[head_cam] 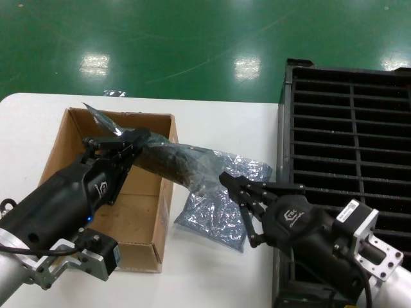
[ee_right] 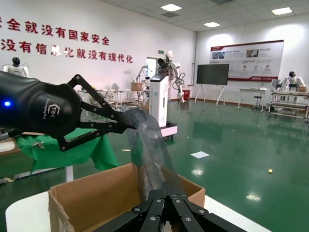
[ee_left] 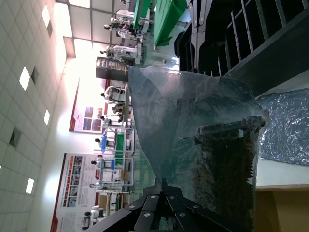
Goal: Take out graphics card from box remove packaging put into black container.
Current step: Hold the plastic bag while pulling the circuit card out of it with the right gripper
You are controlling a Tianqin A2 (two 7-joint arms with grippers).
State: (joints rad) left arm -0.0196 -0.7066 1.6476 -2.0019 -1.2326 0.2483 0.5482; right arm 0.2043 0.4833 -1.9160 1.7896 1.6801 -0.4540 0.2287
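Nearest us, our right gripper (head_cam: 226, 181) pinches one end of the packaging (head_cam: 176, 162), while our left gripper (head_cam: 131, 142) clamps the other end above the box (head_cam: 151, 247). The bagged graphics card (ee_left: 227, 174) hangs in the air between them, its long axis running from the box toward the black container (head_cam: 350, 122). Another bag (head_cam: 218, 208) lies on the table (head_cam: 212, 276). We read red Chinese lettering on the far wall (ee_right: 58, 46).

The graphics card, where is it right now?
In the head view the graphics card hangs mid-air, still in its bag, between the left gripper and right gripper, over the box's right wall.
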